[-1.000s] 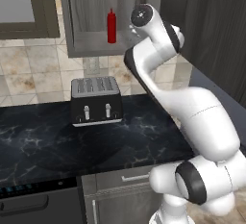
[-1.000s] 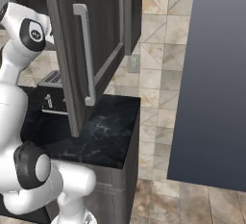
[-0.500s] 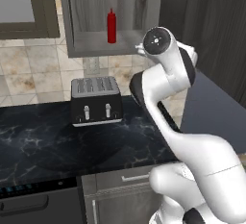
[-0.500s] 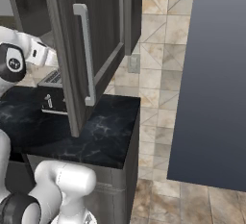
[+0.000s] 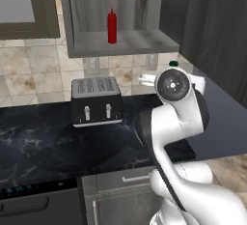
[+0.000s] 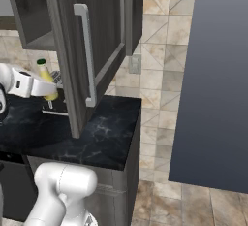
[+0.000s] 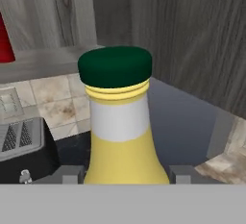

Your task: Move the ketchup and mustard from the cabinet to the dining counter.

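A: Start at your left. What's in the cabinet [image 5: 120, 43]?

B: You've got the ketchup [image 5: 112, 26] upright on its pale wood-grain shelf, a slim all-red bottle with a narrow nozzle, alone there. The panelled door [image 6: 94, 40] hangs open, dark wood-grain, with a long silver bar handle [image 6: 85, 55].

A: And under it?

B: A black toaster [image 5: 96, 101] with a silver slotted top sits on the black, white-veined marble bench [image 5: 43, 142], against a beige tiled wall.

A: Where's the mustard [image 7: 122, 127]?

B: Out of the cabinet, in the air over the bench, right of the toaster. Your end effector [image 7: 124, 174] is clamped around its yellow body; the grey fingers [image 7: 69, 175] sit on either side of it. It has a white neck band, ribbed collar and a rounded dark green cap.

A: Anything in the way?

B: From the right base camera the open door stands just beside the bottle, and a large flat blue-grey panel [image 6: 213, 84] rises further right.
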